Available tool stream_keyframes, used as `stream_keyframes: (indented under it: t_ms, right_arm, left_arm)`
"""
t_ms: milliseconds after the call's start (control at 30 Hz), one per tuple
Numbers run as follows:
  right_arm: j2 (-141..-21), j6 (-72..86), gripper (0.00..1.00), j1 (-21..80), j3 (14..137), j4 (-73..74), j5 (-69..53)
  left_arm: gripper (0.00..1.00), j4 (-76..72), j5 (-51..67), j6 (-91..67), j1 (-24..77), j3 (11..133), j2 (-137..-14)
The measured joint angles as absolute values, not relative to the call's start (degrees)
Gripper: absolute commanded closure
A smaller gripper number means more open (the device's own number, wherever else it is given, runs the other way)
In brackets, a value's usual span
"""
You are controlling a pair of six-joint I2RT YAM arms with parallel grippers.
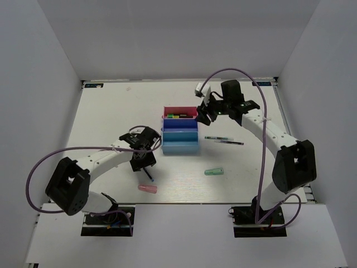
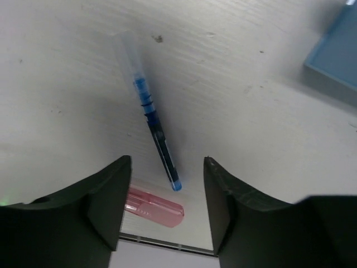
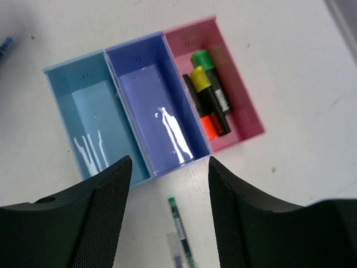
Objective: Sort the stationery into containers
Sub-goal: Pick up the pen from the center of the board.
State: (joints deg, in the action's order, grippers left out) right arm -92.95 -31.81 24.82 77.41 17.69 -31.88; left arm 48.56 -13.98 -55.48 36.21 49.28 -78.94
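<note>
Left gripper (image 2: 166, 166): jaws spread wide, nothing held, hovering low over the white surface (image 2: 251, 111). A blue pen (image 2: 156, 131) lies flat on the surface, angled, with its lower tip in the gap between the two fingers (image 2: 106, 201); no contact is visible. A pink capsule (image 2: 153, 206) lies just beyond that tip, near the surface edge and partly hidden behind the left finger. A corner of the light blue tray (image 2: 334, 50) shows at the upper right. Right gripper (image 3: 169, 162): jaws also wide open and empty, held above the three joined trays. The magenta-red tray (image 3: 231, 84) holds three black highlighters side by side: green cap (image 3: 203, 58), yellow cap (image 3: 199, 78), orange cap (image 3: 209, 125). The dark blue tray (image 3: 145, 95) in the middle and the light blue tray beside it hold nothing. A green-tipped pen (image 3: 181, 229) lies on the surface just beside the trays, below the right jaws. The top view shows a second thin pen (image 1: 231, 142) next to it, right of the tray row, and a mint-green capsule (image 1: 213, 172) alone nearer the arm bases, well apart from the pink capsule.
</note>
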Motion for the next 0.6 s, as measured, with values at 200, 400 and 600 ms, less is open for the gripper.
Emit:
stream_keyframes:
  t_ms: [200,400,600]
  right_arm:
    - [-86.98,-27.0,0.4,21.3,67.29,17.15,-31.48]
    - [-82.15,-22.7,0.4,17.54,61.87,15.4,-32.77]
    - [-78.72,-19.86,0.41,14.81,57.98,14.5,-35.11]
  left_arm:
    - [0.4,49.89,-15.92,-60.73,38.33,48.21,-81.54]
    - [0.44,48.47,-17.1,-62.74,39.16,48.1,-85.78]
    - [0.57,46.15,-18.44,-63.46,39.97,48.03,-87.92]
